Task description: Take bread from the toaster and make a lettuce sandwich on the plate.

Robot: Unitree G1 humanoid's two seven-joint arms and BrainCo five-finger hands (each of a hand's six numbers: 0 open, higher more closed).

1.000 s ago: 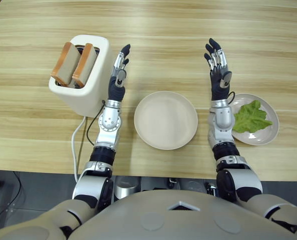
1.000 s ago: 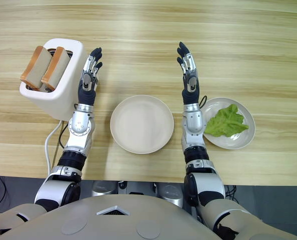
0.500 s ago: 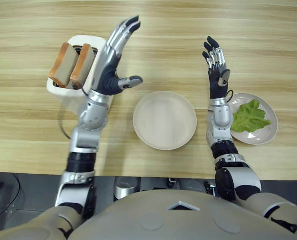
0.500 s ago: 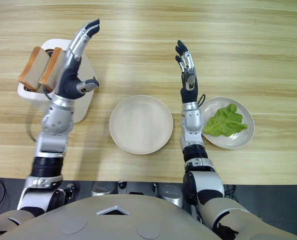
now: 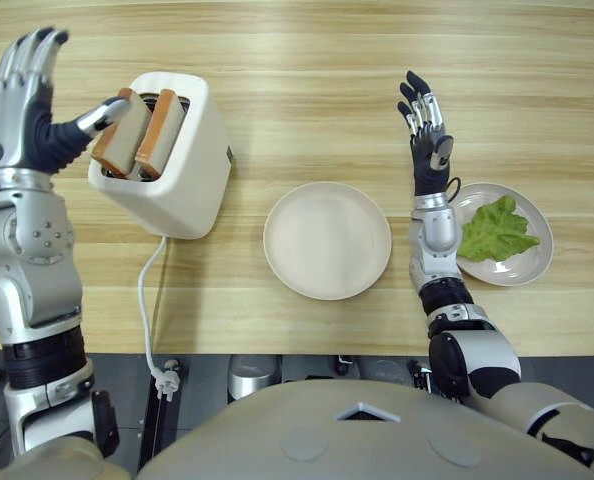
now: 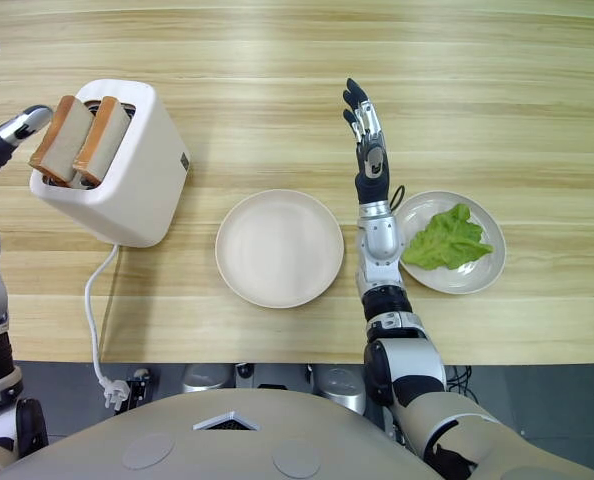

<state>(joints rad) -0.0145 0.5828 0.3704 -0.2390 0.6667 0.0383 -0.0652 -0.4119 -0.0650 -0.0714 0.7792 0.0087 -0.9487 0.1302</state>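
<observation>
A white two-slot toaster (image 5: 177,170) is standing on the light wooden counter (image 5: 317,60), at about 9 o'clock from the empty round cream plate (image 5: 327,240) that is sitting near the counter's front edge. Two toasted bread slices (image 5: 120,140) are sticking up out of the slots, side by side and leaning toward 11 o'clock. The robot's left hand (image 5: 22,105) is hovering at 9 o'clock from the toaster. Its fingers are spreading wide toward 12 o'clock and gripping nothing. Its thumb is pointing at the outer slice, and whether the tip is touching the crust cannot be told. A white power cord (image 5: 145,300) is trailing from the toaster toward 6 o'clock and hanging over the counter's edge. The right hand (image 5: 427,150) is extending toward 12 o'clock at about 1 to 2 o'clock from the empty plate, between it and a second cream plate (image 5: 525,268). Its fingers are straight and close together, with nothing in them. A green lettuce leaf (image 5: 497,230) is lying on that second plate.
</observation>
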